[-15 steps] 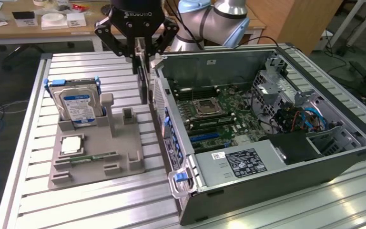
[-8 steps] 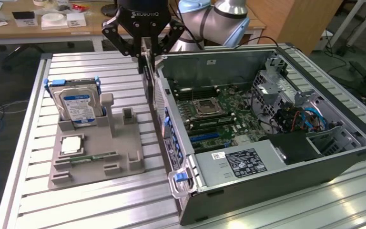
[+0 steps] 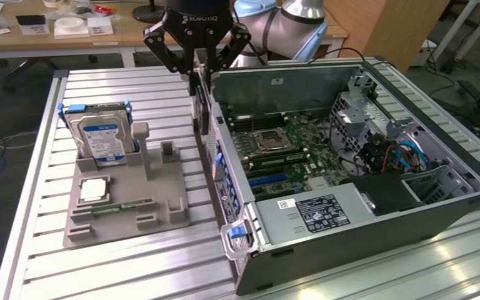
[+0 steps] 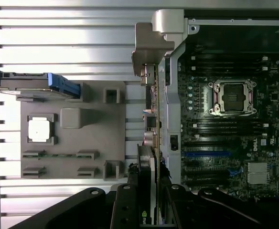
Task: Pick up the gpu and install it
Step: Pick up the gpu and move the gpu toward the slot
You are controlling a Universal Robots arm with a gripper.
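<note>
The gpu [image 3: 198, 103], a thin dark card, hangs on edge above the slatted table, just outside the open computer case [image 3: 440, 206] by its rear wall. My gripper [image 3: 198, 70] is shut on the card's upper end. In the wrist view the gpu [image 4: 152, 143] is edge-on, its silver end bracket [image 4: 149, 47] at the far end, and my gripper [image 4: 148, 202] clamps it from both sides. The motherboard [image 3: 294, 147] lies exposed inside the case, with a blue slot [image 4: 206, 154] on it.
A grey holder tray [image 3: 165, 206] lies on the table at the exterior view's left. It carries an upright silver hard drive with a blue label [image 3: 102, 134], a processor chip [image 3: 94, 187] and a green memory stick [image 3: 123, 206]. The case's rear wall [image 3: 223, 181] stands close beside the card.
</note>
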